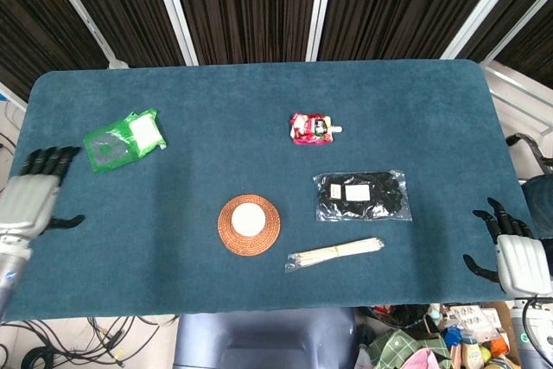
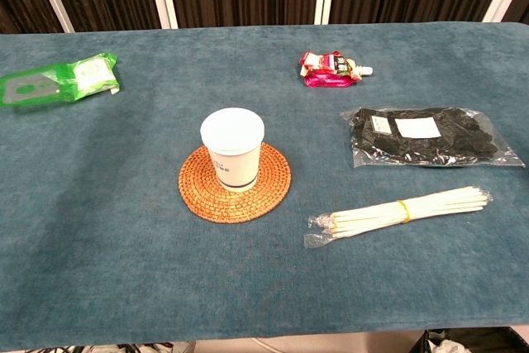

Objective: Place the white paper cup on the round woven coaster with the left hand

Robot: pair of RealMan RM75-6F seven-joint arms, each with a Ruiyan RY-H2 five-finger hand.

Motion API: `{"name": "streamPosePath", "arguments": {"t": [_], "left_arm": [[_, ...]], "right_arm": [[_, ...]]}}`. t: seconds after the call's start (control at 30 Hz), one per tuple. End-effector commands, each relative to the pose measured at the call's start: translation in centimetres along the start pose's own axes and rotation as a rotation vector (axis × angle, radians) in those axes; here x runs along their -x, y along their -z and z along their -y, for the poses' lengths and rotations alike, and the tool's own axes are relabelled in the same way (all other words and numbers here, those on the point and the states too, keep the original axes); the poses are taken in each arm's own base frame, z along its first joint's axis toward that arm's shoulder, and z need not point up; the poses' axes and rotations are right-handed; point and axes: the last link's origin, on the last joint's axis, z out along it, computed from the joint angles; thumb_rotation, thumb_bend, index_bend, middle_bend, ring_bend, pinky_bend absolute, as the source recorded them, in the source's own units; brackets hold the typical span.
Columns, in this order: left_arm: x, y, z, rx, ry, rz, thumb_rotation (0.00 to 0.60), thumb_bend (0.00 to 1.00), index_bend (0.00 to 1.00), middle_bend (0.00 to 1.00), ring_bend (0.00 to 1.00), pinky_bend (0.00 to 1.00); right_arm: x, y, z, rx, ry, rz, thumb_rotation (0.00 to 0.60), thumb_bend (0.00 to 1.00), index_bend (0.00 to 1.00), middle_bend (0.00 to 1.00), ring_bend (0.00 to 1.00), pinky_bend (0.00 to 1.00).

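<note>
The white paper cup (image 2: 233, 148) stands upright on the round woven coaster (image 2: 267, 190), at about its middle; from above the cup (image 1: 249, 219) shows as a white disc inside the coaster (image 1: 232, 236). My left hand (image 1: 32, 196) is open at the table's left edge, far from the cup, holding nothing. My right hand (image 1: 510, 252) is open over the right edge of the table. Neither hand shows in the chest view.
A green packet (image 1: 123, 139) lies at the left rear. A pink pouch (image 1: 313, 128) sits behind the coaster, a black bag (image 1: 361, 194) to its right, and a wrapped bundle of chopsticks (image 1: 334, 252) near the front edge.
</note>
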Motion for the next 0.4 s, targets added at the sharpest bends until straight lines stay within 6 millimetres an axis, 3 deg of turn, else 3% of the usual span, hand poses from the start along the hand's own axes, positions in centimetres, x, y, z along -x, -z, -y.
{"name": "streamPosePath", "arguments": {"t": [0.03, 0.27, 0.4], "left_arm": [[2.1, 3.5, 2.6, -0.021, 0.064, -0.052, 0.6, 0.07, 0.0, 0.06, 0.0, 0.0], [4.6, 7.2, 5.5, -0.002, 0.118, -0.123, 0.6, 0.07, 0.0, 0.06, 0.0, 0.0], [5.6, 8.2, 6.8, -0.021, 0.141, -0.118, 0.6, 0.07, 0.0, 0.06, 0.0, 0.0]], "right_arm": [[0.0, 0.0, 0.0, -0.002, 0.0, -0.001, 0.6, 0.13, 0.22, 0.05, 0.19, 0.19], [0.0, 0.0, 0.0, -0.002, 0.004, -0.003, 0.6, 0.13, 0.22, 0.05, 0.19, 0.19], [0.0, 0.0, 0.0, -0.005, 0.004, -0.002, 0.6, 0.13, 0.22, 0.05, 0.19, 0.19]]}}
